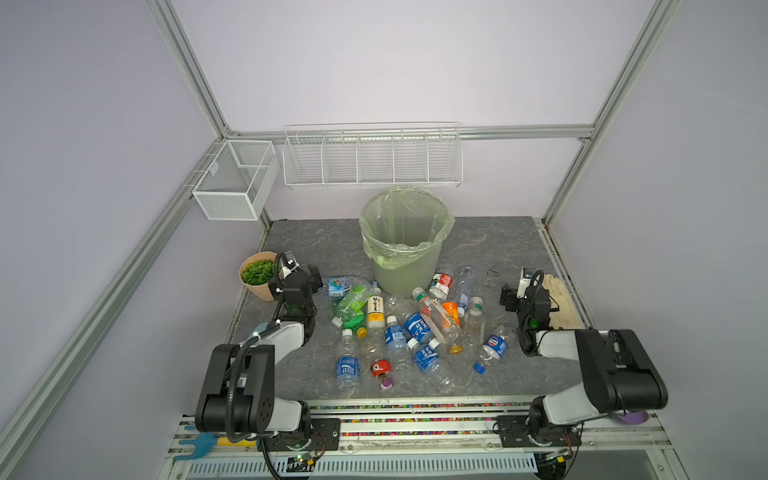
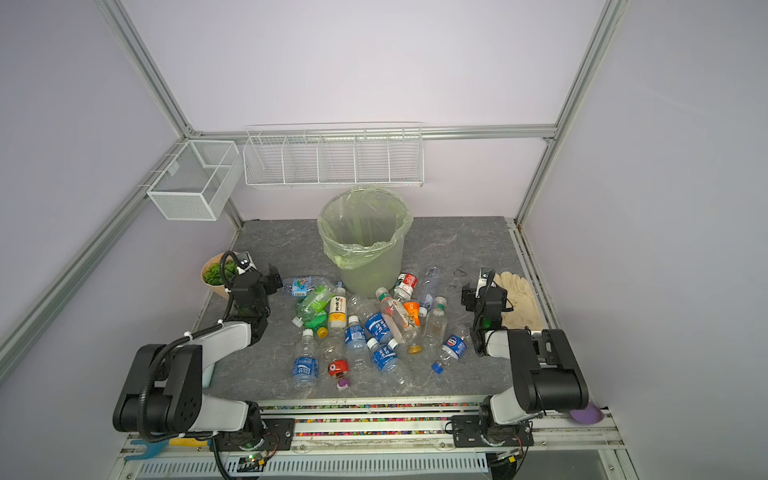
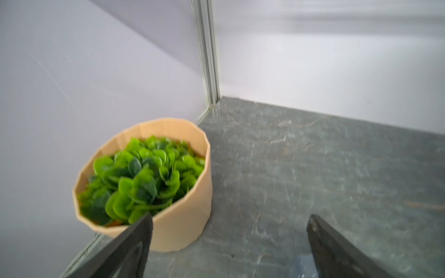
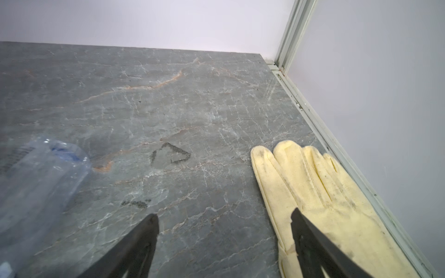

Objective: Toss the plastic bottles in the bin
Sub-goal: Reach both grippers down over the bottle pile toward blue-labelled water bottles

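Several plastic bottles lie in a loose pile mid-table in both top views: a green one, a yellow-white labelled one, blue-labelled ones and clear ones. Behind the pile stands the bin, lined with a pale green bag; I see nothing inside it. My left gripper is open and holds nothing, left of the pile by the plant pot. My right gripper is open and holds nothing, right of the pile. A clear bluish bottle lies beside it.
A tan plant pot stands at the table's left edge, close to the left fingers. A pale yellow glove lies along the right edge. White wire baskets hang on the back wall. A clear bottle with a blue label lies among the other bottles.
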Action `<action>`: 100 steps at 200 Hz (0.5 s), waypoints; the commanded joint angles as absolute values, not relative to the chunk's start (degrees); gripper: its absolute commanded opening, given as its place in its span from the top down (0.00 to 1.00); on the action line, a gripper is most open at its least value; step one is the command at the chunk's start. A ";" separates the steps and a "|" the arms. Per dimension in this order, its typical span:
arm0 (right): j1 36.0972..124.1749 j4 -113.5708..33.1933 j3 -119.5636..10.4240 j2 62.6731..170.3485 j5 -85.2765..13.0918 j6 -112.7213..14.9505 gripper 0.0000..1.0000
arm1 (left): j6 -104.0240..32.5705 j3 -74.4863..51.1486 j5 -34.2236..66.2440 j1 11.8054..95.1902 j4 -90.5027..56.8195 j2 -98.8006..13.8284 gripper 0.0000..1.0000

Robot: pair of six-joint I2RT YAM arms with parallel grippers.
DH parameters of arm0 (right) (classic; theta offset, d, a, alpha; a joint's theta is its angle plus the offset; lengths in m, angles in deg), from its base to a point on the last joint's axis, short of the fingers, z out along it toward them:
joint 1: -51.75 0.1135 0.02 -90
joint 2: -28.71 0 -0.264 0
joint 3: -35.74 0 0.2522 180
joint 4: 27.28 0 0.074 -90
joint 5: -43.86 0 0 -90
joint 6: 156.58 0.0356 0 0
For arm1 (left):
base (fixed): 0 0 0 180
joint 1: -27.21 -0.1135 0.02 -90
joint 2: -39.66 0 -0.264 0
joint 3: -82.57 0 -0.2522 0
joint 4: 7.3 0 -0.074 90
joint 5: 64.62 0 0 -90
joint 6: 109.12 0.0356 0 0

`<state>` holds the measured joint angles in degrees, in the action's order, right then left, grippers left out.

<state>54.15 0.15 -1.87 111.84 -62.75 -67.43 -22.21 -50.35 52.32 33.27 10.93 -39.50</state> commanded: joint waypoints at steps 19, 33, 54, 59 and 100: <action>55.13 -25.91 -13.97 98.12 -56.04 -66.71 0.12 | -28.03 -40.42 52.64 35.93 -11.21 -30.53 0.01; 55.35 -35.75 -18.55 94.84 -54.98 -62.02 0.11 | -29.66 -36.58 49.04 37.72 -18.86 -27.48 0.01; 54.71 -68.28 -30.92 97.53 -63.00 -35.85 0.11 | -31.70 -33.27 44.79 41.92 -27.16 -23.89 0.01; 53.72 -70.59 -32.59 98.86 -56.68 -37.95 0.11 | -32.19 -32.94 43.68 43.00 -28.44 -23.19 0.01; 60.12 -76.14 -31.61 94.31 -53.79 -43.37 0.11 | -37.17 -33.31 39.38 51.69 -38.86 -18.36 0.01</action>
